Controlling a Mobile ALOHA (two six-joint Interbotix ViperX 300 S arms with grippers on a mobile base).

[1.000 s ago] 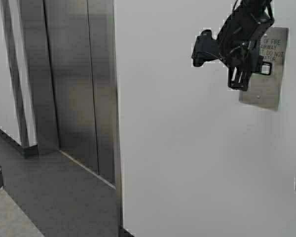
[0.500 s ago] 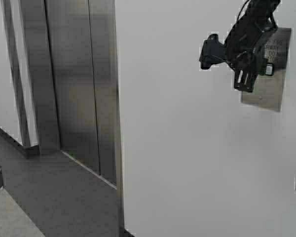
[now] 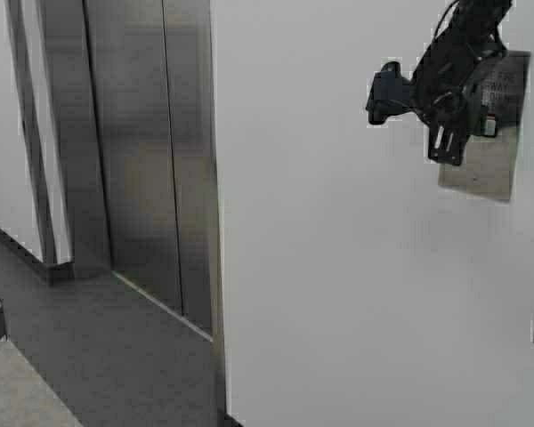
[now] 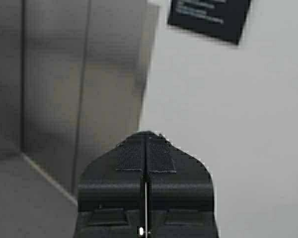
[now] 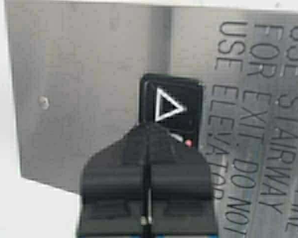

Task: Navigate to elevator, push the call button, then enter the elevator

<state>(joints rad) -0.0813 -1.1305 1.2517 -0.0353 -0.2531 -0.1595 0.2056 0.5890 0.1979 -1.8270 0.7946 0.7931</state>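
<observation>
Your call button (image 5: 172, 108) sits on the steel plate (image 3: 491, 169) right of the elevator (image 3: 151, 160), whose doors are shut. Over the last second your right claw (image 5: 150, 130), pinched closed, has crept onto the plate; its tip now meets the button's edge. Left claw (image 4: 146, 144) waits closed.

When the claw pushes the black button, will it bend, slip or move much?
The button looks rigid and framed in a steel plate, so it probably travels little. Its glossy face may let the shut right claw slide off-centre.
</observation>
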